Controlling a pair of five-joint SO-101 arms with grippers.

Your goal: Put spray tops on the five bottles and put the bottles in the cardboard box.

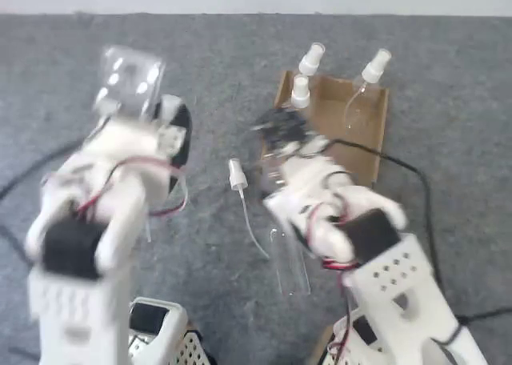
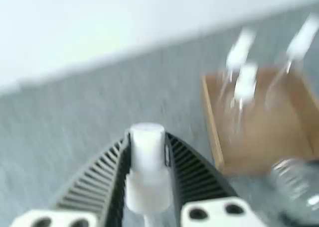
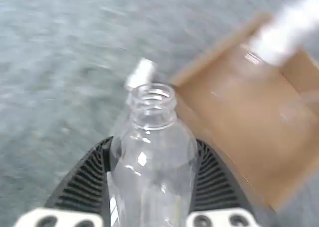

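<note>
Three of the five look done. High view: three clear plastic bottles with white spray tops [image 1: 300,93] stand inside the brown cardboard box [image 1: 328,101]. A loose white spray top [image 1: 238,175] with its tube lies on the grey counter [image 1: 448,77] just beside the box. What looks like a bare clear bottle [image 1: 290,265] lies farther from the box, near the arms.

Left wrist view: the left end effector [image 2: 146,142] is clamped on a white spray cap [image 2: 146,179], off to one side of the box.

Right wrist view: the right end effector [image 3: 152,147] grips an open-necked clear bottle [image 3: 152,122] close beside the box, with no cap on it yet.

So I reckon that's two cappings and two drops into the box left.
</note>
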